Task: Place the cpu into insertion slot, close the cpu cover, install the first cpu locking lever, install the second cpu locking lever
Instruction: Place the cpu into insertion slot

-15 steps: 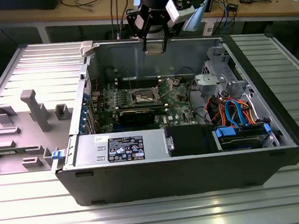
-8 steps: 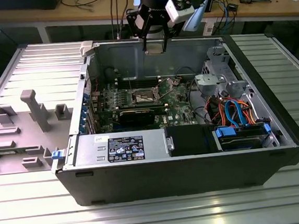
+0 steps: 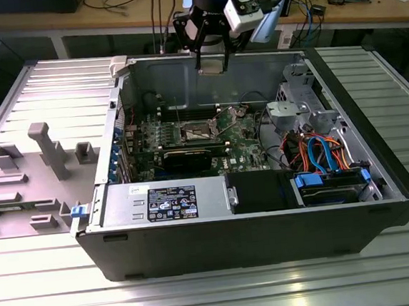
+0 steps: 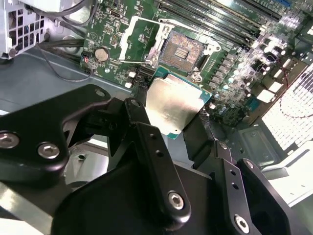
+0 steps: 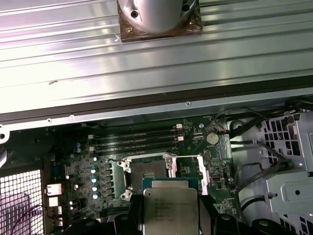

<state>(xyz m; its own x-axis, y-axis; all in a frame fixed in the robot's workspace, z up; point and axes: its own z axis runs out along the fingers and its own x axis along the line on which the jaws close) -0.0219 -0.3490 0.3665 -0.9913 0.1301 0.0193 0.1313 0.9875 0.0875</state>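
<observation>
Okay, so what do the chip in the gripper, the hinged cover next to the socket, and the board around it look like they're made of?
The cpu, held in the gripper: a silvery metal top with a satin sheen that reflects light, on a thin green base. The cpu cover: thin bright sheet metal, probably steel. The circuit board: green glossy laminate, likely fibreglass.

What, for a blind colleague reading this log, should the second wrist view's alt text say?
The gripper holds the cpu by its edges between black jaws, silver top facing the camera. Beyond it on the green motherboard, the insertion slot sits bare, the cpu cover swung open beside it.
</observation>
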